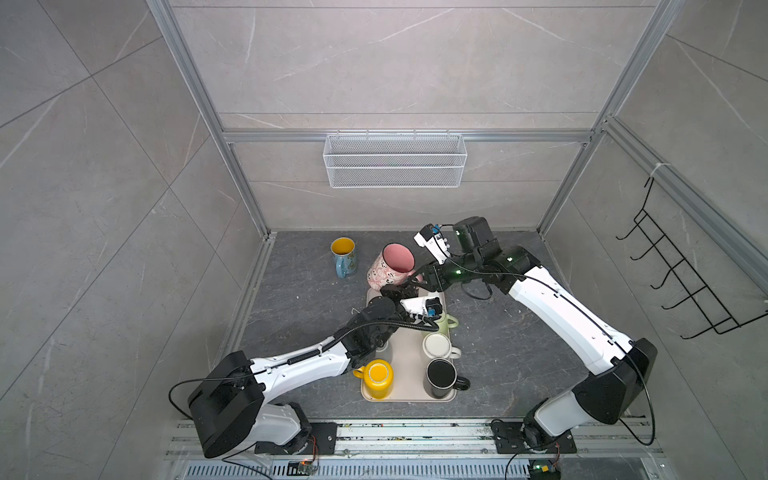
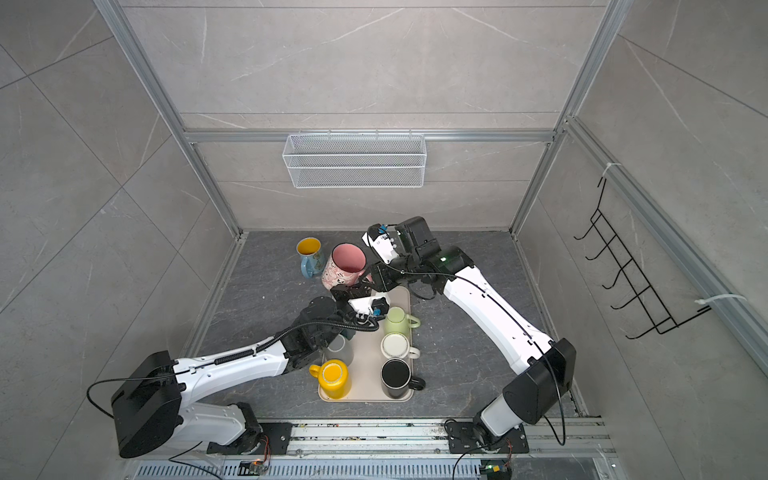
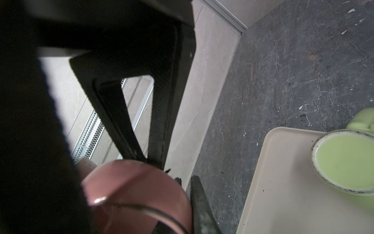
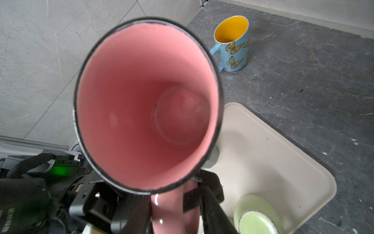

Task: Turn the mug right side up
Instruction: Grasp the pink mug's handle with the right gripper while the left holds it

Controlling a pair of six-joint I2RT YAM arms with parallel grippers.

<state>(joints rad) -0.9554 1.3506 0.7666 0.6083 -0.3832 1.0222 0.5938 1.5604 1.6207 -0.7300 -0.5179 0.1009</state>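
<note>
The pink mug point(image 1: 390, 266) hangs tilted, mouth up, over the far end of the tray point(image 1: 409, 374), near the blue mug point(image 1: 344, 257). The left gripper point(image 1: 394, 293) is pinched tight on it low down, near the handle point(image 4: 172, 210). The right gripper's point(image 1: 412, 281) jaws straddle that handle; I can't tell whether they press it.

pink mug point(image 4: 147, 105) mouth-up, fingers point(image 4: 212, 206) flanking handle, butterfly mug point(image 4: 232, 52)
</note>
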